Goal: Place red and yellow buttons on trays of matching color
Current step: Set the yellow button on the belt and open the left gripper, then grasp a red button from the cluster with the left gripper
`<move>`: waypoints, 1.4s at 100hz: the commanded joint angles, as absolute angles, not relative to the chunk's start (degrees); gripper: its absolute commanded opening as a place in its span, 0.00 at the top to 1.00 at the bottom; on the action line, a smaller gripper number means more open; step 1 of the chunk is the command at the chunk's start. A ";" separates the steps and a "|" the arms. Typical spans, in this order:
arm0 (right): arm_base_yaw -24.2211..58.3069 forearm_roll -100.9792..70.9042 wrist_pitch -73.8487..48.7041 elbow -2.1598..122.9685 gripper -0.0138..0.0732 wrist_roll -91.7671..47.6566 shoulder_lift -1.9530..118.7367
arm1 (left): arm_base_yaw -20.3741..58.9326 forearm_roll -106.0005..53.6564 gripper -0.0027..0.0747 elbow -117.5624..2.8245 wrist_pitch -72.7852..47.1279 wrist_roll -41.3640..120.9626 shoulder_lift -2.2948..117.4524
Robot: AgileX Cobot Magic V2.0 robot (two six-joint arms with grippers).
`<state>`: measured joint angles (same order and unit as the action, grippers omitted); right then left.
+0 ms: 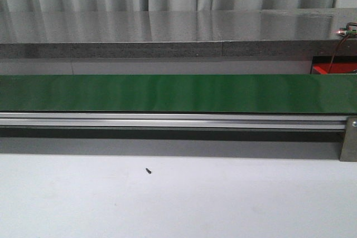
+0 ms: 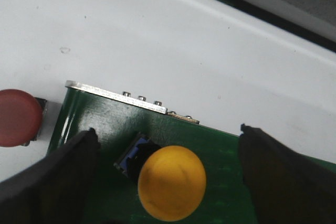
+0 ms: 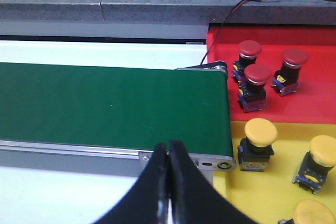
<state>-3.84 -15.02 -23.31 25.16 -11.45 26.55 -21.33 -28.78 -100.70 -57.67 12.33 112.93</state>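
The left gripper [image 2: 168, 182] hangs with its black fingers [image 2: 50, 177] spread wide on either side of a yellow button [image 2: 171, 183], which sits on its dark blue base on the green conveyor belt [image 2: 102, 116], untouched by either finger. Just off the belt's metal end, a red button [image 2: 18, 117] rests on the white table [image 2: 157, 40].

The right gripper [image 3: 168, 182] hovers over the near rail of the belt with its fingers pressed together and nothing between them. Past the belt's end lie two trays side by side: the red tray [image 3: 315, 98] holds three red-capped buttons [image 3: 256, 80], and the yellow tray [image 3: 278, 182], nearer the gripper, holds three yellow-capped buttons [image 3: 260, 132].

From the front, the belt runs bare across the frame, with a small dark screw [image 1: 148, 170] lying on the table before it.
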 commanded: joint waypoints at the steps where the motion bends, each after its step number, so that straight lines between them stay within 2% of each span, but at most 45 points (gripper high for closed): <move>1: -3.75 -15.37 -18.98 26.69 0.98 -11.91 26.60 | -22.24 -31.21 0.26 -102.54 -54.84 12.71 108.17; 22: -3.75 -15.37 -18.98 26.69 0.98 -11.91 26.60 | -24.95 -28.64 0.26 -102.44 -52.88 10.47 107.23; 46: -3.75 -15.37 -18.98 26.69 0.98 -11.91 26.60 | -25.57 -15.58 0.26 -102.32 -50.97 0.86 107.35; 109: -3.75 -15.75 -18.99 26.69 0.98 -11.91 26.60 | -26.12 -15.94 0.26 -102.42 -52.40 -2.61 117.60; 140: -3.75 -15.81 -19.03 26.69 0.98 -11.91 26.60 | -26.12 -16.06 0.26 -102.42 -49.58 -2.61 118.69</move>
<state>-3.84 -15.23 -23.31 25.16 -11.45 26.55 -25.84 -14.86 -100.69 -52.52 -2.16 121.93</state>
